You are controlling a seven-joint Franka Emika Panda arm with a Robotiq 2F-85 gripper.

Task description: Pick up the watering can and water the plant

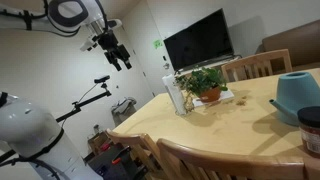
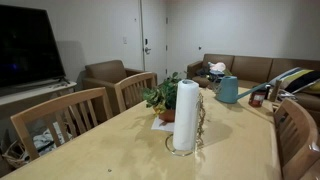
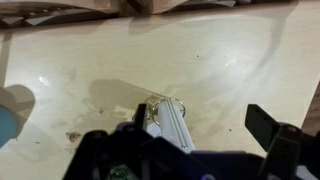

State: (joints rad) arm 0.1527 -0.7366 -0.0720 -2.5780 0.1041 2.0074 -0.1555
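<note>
1. Jar (image 1: pixel 311 128), reddish-brown w/ dark lid, sits nearest in an exterior view, just beside the can. Not ours.
2. Can (image 1: pixel 297 92), teal, stands upright on the table (image 1: pixel 200 135) near one end, well apart from the plant.
3. Its long axis is vertical, wide base down. A thin part sticks out low on the plant side; it's the spout.
4. Our guess on handling: stiff thin plastic, light empty, sloshy if filled, smooth so prob slippery. The tapered body could squirt out of the jaws, so we'd take the handle.
5. Plant (image 1: pixel 205 82) is mid-table in an orange pot, w/ the roll (image 1: pixel 175 92) just beside it.
6. Jaws are farthest, high over the table, spread wide, holding nothing.
</note>
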